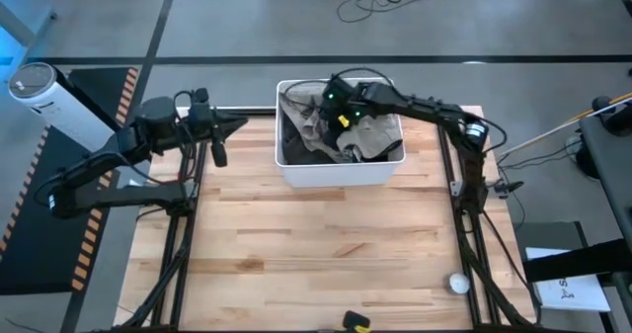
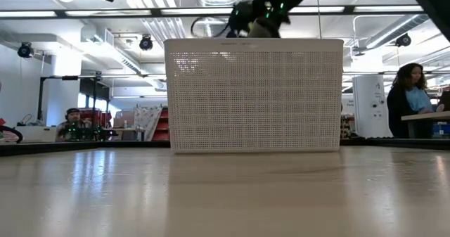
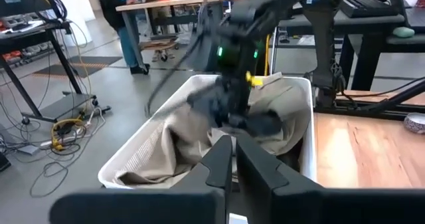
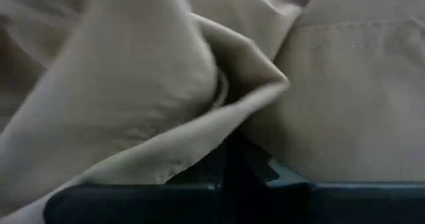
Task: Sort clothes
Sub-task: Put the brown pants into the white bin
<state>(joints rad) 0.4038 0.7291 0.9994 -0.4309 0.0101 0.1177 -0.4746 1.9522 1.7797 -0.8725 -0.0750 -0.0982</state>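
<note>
Beige-tan garment (image 4: 133, 84) fills the right wrist view, pressed against the right end effector (image 1: 341, 125) inside the white basket (image 1: 341, 172).

Dark and tan clothes (image 1: 316, 130) lie heaped in that basket at the far middle of the wooden bench (image 1: 316, 254). Fabric folds between the right fingers, which close on the beige-tan garment. Above the bench's far left part, the left end effector (image 1: 219, 140) hovers with fingers nearly together, holding nothing. A small white round container sits near the right front.

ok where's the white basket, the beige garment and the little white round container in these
white basket (image 1: 336, 172), high view, on its near wall
beige garment (image 4: 133, 78), right wrist view, on a broad fold of the cloth
white round container, high view, on the container's centre, near the table's right edge
</note>
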